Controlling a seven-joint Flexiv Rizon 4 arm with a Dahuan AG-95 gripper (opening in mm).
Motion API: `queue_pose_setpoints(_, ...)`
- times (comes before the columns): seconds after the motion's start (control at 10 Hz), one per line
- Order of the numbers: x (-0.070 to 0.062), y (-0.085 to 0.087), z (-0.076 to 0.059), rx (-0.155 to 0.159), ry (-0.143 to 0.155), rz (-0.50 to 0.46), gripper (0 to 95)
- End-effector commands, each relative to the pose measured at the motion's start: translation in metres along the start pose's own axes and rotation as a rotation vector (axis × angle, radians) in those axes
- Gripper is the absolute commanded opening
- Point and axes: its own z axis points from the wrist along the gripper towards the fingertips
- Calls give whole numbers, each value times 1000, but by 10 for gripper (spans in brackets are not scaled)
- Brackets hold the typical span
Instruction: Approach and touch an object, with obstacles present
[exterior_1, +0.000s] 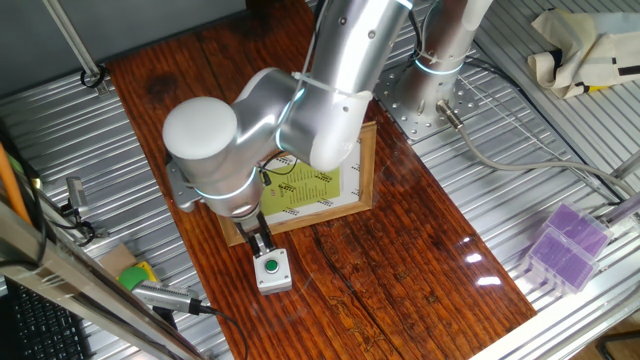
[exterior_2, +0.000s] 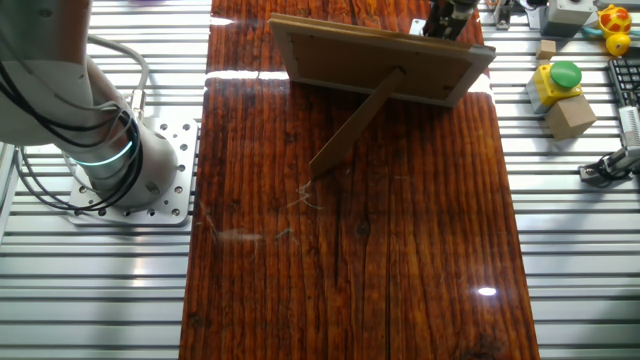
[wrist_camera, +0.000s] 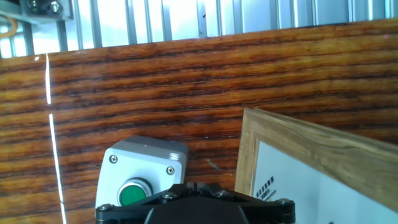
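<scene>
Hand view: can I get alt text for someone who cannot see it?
A small light-grey push-button box with a round green button sits on the dark wood tabletop, just beyond the black tool body at the bottom edge. A light-wood picture frame stands close beside it on the right; ribbed metal runs along the top.

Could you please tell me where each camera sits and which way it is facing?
One fixed view: high, facing the picture frame front; arm, gripper and button box show.
The other fixed view: high on the opposite side, behind the frame; robot base shows.
Hand view: on the hand, looking down at the box; gripper body shows.
All three share the frame.
</scene>
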Motion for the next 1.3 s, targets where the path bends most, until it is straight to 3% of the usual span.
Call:
queue_pose_setpoints(0.1, 1, 3, 1, -17, 0, 23, 0)
queue_pose_setpoints(1.3, 3, 7, 2, -15, -6, 34, 0)
